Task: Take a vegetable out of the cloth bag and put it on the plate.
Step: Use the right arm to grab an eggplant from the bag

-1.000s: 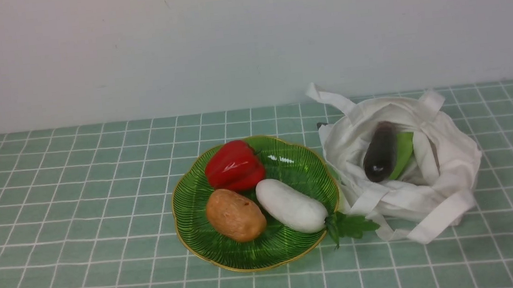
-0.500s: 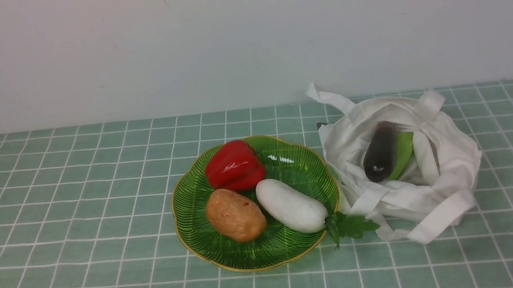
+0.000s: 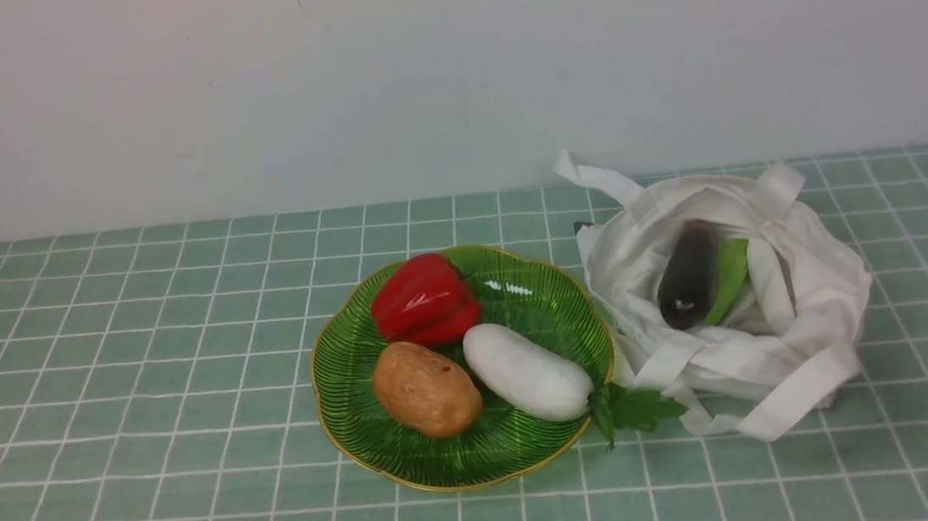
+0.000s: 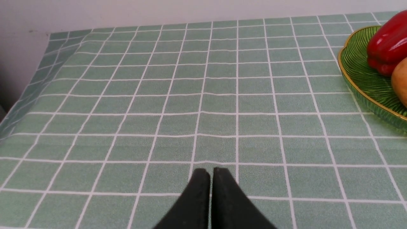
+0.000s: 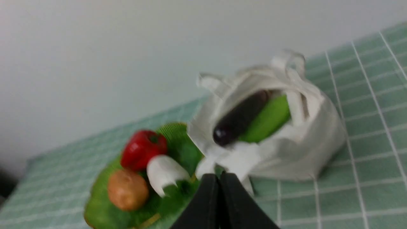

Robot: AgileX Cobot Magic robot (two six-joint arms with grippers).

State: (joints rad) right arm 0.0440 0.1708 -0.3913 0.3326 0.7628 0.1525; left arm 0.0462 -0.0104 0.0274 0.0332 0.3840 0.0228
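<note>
Nothing on the table has shifted since the earlier front frames, as far as we can tell; only a dark speck at the far right edge has dropped out of view. Progress-wise, we've got the eggplant (image 3: 689, 277) sitting in the cloth bag (image 3: 826, 260), so the grab, lift and move to the plate (image 3: 539, 291) are all left to do. We do see a red pepper (image 3: 421, 303), a brown potato-like thing (image 3: 425, 390) and a white oblong veggie (image 3: 526, 372) on the plate, so we'd guess space is a bit tight. Both the left gripper (image 4: 210, 171) and right gripper (image 5: 218, 175) have their tips together, nothing in them. Our eggplant's long, slim, glossy and almost black, lying slantwise against a light green vegetable (image 3: 731, 276), its rounded end toward us in the front view.
</note>
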